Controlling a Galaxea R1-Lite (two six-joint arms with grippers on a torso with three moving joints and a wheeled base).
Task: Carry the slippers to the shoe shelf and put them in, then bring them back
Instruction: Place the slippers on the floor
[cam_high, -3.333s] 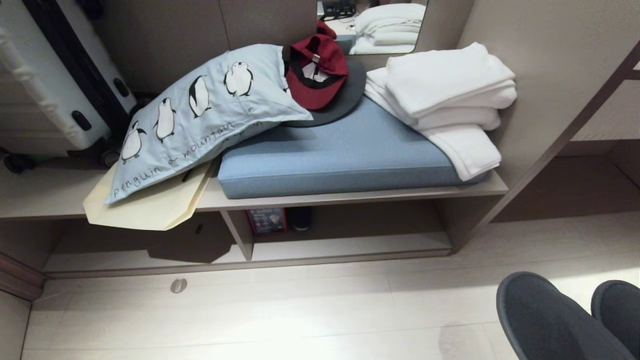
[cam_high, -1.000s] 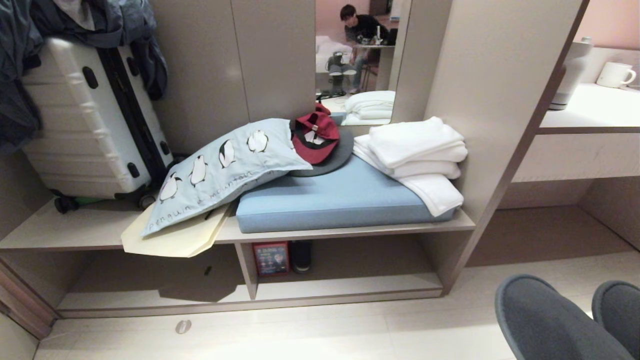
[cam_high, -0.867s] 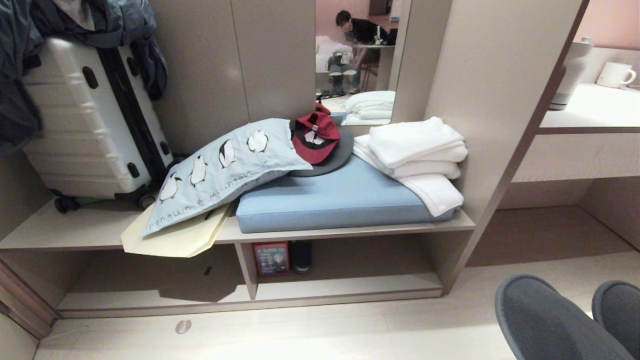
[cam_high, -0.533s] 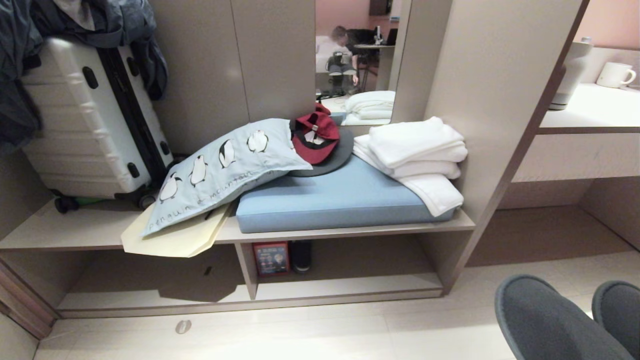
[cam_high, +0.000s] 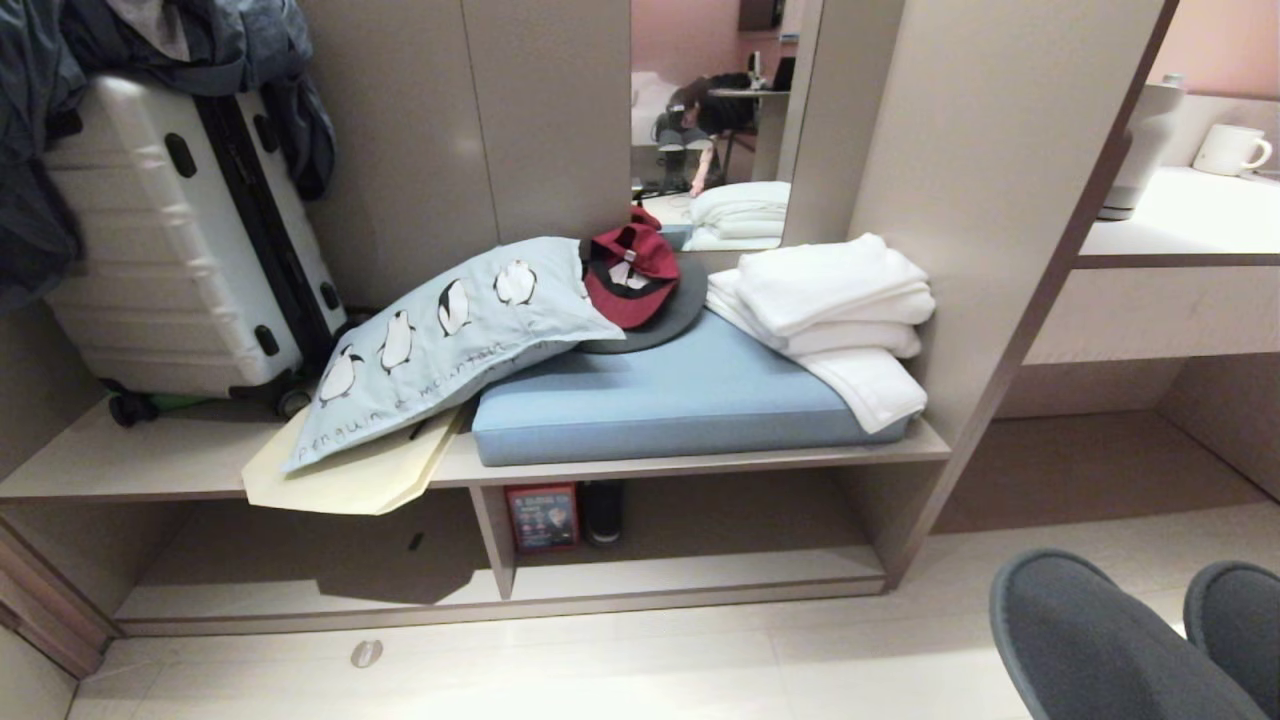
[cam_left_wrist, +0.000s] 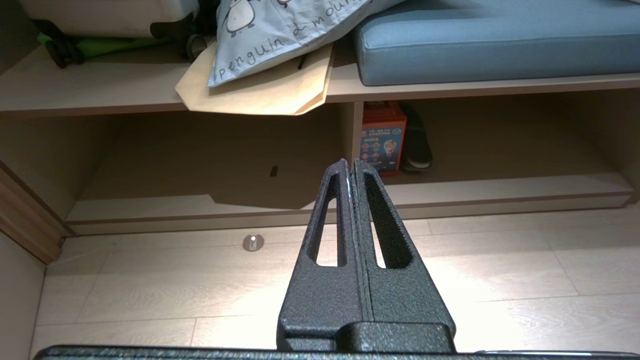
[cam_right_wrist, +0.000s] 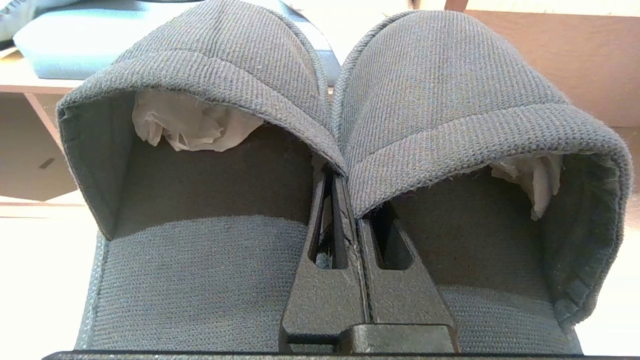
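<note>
The right hand (cam_right_wrist: 346, 185) is pressed together, pinching the slippers (cam_right_wrist: 330, 130) by the inner edges of their uppers where the two meet, one finger reaching into each slipper. The pair hangs side by side with toes pointing away from the wrist, and crumpled white paper (cam_right_wrist: 192, 122) shows inside both toes. In the head view the slippers (cam_high: 1120, 650) sit at about 5 o'clock, nearest the camera, above the pale floor (cam_high: 600, 670).

The left hand (cam_left_wrist: 348, 162) is pressed together on nothing, over the floor and pointing toward the shoe shelf (cam_left_wrist: 450, 187).

Beyond the floor, at about 6 o'clock, the shoe shelf (cam_high: 690, 575) runs low and wide, split by an upright divider (cam_high: 492, 540). Just right of the divider stand a red box (cam_high: 541, 517) and a dark shoe (cam_high: 602, 510) beside it, well back in the compartment. A small metal stop (cam_high: 366, 653) sits on the floor at about 7 o'clock.

On the surface (cam_high: 120, 465) above lie a cream envelope (cam_high: 350, 480) overhanging the edge, a penguin pillow (cam_high: 450, 340) on top of it, and a blue cushion (cam_high: 680, 400). A red cap (cam_high: 630, 275) rests at the cushion's far end and folded white towels (cam_high: 830, 310) at 2 o'clock on it. A white suitcase (cam_high: 170, 240) stands at 10 o'clock. Farthest, at 12 o'clock, a mirror (cam_high: 720, 120) reflects a person bent over. At 2 o'clock a white mug (cam_high: 1230, 150) stands on a higher desk (cam_high: 1170, 225).
</note>
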